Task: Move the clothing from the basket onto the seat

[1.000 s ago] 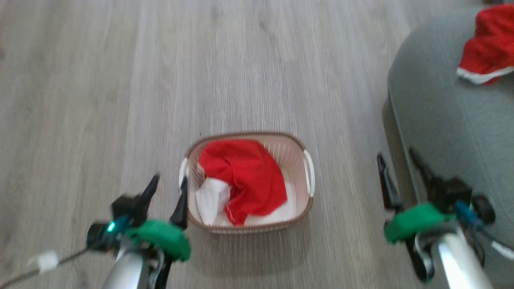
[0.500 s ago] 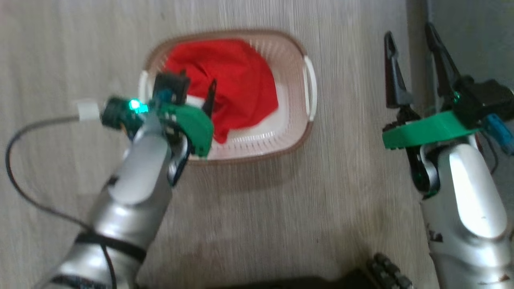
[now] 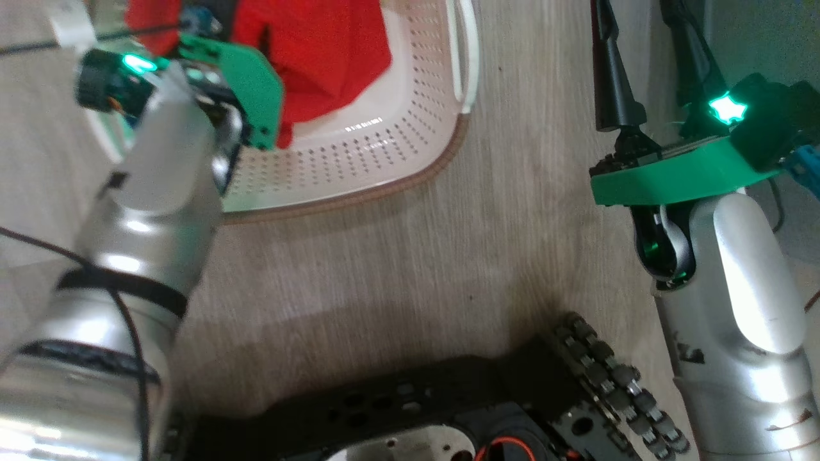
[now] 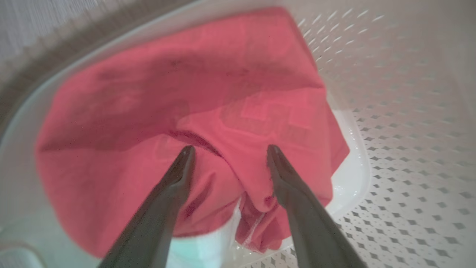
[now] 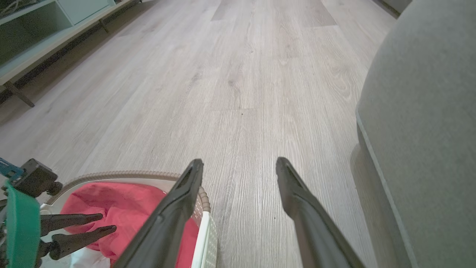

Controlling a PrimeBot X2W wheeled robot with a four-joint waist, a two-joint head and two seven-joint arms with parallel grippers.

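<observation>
The red jersey (image 4: 178,111) lies bunched inside the cream perforated basket (image 3: 384,147), with white fabric showing under it. My left gripper (image 4: 227,150) hangs open just above the red cloth, its two dark fingers spread with a fold of the jersey below the gap. In the right wrist view the left gripper (image 5: 98,223) hovers over the jersey (image 5: 126,219) in the basket (image 5: 202,238). My right gripper (image 5: 240,163) is open over bare floor, between the basket and the grey-green seat (image 5: 427,123). The head view shows the right gripper (image 3: 640,38) beside the seat (image 3: 756,38).
Pale wood-look floor (image 5: 238,74) stretches ahead of the basket. A low shelf unit (image 5: 33,33) stands at the far left in the right wrist view. My own dark wheeled base (image 3: 461,410) sits at the bottom of the head view.
The head camera has tilted down and closer, so the basket slid up the picture. My left arm has reached from beside the basket to over the jersey inside it.
</observation>
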